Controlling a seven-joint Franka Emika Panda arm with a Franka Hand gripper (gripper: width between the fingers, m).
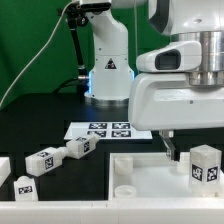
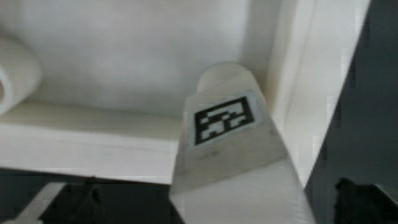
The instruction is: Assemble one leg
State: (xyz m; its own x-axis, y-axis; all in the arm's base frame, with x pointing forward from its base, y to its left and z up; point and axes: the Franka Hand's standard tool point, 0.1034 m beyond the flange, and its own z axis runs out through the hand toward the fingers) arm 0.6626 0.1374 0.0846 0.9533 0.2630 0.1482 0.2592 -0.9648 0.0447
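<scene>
A black surface (image 1: 40,125) holds a wide white square panel (image 1: 140,180) at the front of the exterior view. The marker board (image 1: 100,129) lies behind it. The robot's end effector (image 1: 169,152) hangs low over the panel, beside a tagged leg (image 1: 205,164) standing at the exterior view's right. In the wrist view a leg (image 2: 228,150) fills the frame, between the open fingers. The step ahead looks like reaching for and grasping the leg; next comes careful alignment. Finger contact is absent. Three more legs (image 1: 45,160) lie at the exterior view's left.
</scene>
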